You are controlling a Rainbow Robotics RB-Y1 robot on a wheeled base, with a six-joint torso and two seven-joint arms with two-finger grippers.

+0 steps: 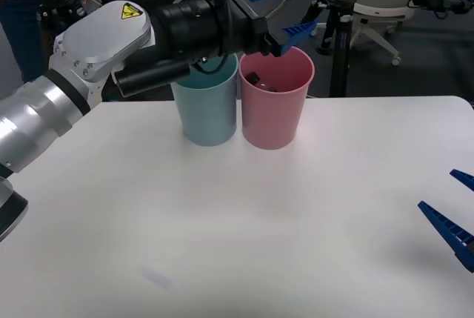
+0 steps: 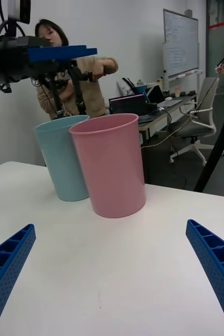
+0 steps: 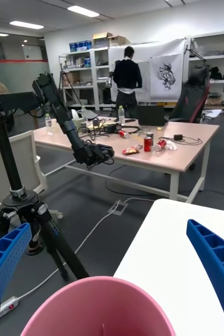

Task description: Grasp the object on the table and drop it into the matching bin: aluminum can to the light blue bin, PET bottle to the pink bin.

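Note:
The PET bottle (image 1: 260,81) lies inside the pink bin (image 1: 274,114), with only its black cap and a bit of dark body showing over the rim. To the left, touching the pink bin, stands the light blue bin (image 1: 207,110). Both are at the far side of the white table (image 1: 222,244). My left gripper (image 1: 280,12) hangs open just above the pink bin's mouth (image 3: 101,310), nothing between its fingers. My right gripper (image 1: 437,189) waits open well above the table's right side, facing the pink bin (image 2: 112,168) and the light blue bin (image 2: 59,157).
A black camera tripod (image 1: 338,29) and a white office chair (image 1: 378,7) stand on the floor just behind the table's far edge. The left arm's black forearm (image 1: 185,29) stretches across above the light blue bin.

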